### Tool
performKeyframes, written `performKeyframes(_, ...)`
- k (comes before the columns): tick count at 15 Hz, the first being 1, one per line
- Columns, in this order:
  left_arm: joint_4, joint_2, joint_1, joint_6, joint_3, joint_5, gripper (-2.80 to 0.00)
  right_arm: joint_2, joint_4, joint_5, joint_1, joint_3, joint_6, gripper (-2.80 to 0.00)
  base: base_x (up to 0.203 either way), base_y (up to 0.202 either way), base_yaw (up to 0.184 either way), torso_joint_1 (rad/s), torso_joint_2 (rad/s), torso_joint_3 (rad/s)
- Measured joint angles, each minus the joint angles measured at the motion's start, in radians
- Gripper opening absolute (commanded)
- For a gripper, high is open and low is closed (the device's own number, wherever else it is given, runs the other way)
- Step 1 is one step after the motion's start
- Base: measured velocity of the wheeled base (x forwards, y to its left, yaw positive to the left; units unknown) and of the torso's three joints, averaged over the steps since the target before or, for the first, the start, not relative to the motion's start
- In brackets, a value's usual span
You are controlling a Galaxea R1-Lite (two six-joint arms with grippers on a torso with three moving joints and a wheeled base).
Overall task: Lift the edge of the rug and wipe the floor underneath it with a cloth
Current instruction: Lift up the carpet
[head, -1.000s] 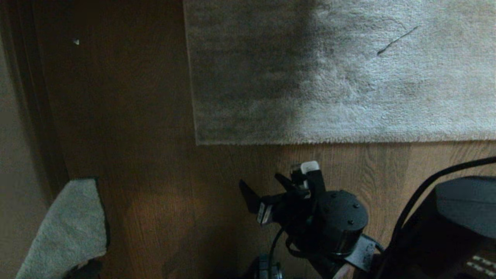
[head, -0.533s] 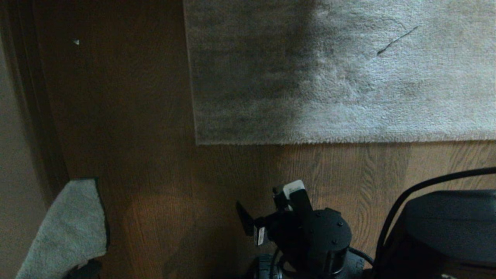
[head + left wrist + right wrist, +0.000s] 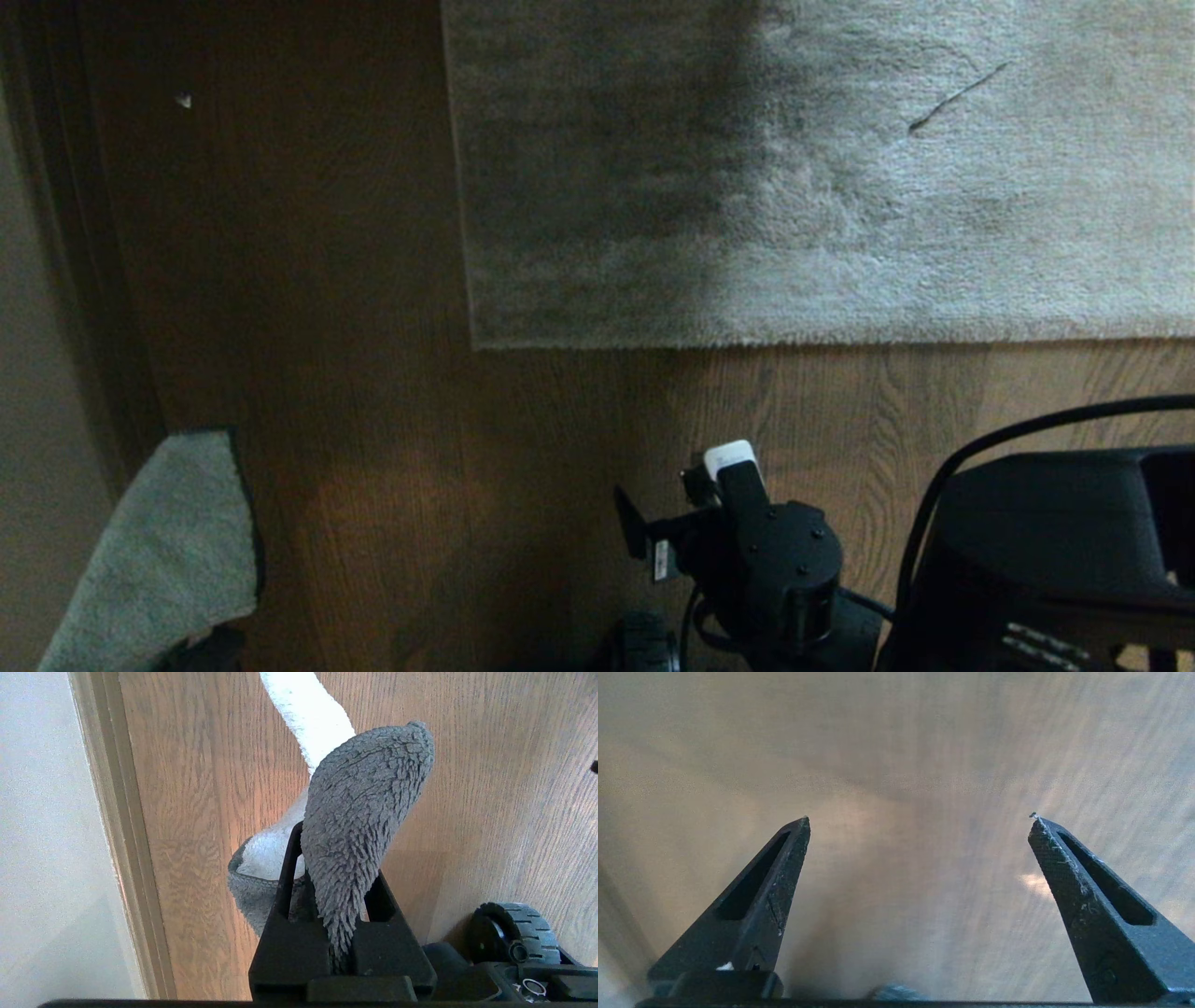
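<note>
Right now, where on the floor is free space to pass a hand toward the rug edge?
The bare floor strip between the rug edge and the open right claw is free, and so is the plank band left of the rug. The bottom right is crowded by the robot's black arm and cable.

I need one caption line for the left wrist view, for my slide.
Left claw shut on the grey cloth, held above the wood floor beside a baseboard.

A pale wall (image 3: 46, 835) with a baseboard (image 3: 121, 835) borders one side; a white speck (image 3: 184, 100) nearby.
</note>
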Motion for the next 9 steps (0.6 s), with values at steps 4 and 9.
performKeyframes(4,0.0,0.0,0.0,0.0,0.0,0.0,-2.8,-0.003,0.0,-0.002,-0.063,0.016,-0.015,0.0,0.0,0.0,0.0,0.0,0.0,0.0)
performKeyframes(9,0.0,0.0,0.0,0.0,0.0,0.0,-2.8,-0.023,0.001,-0.002,-0.088,0.004,-0.026,0.0,0.0,0.0,0.0,0.0,0.0,0.0)
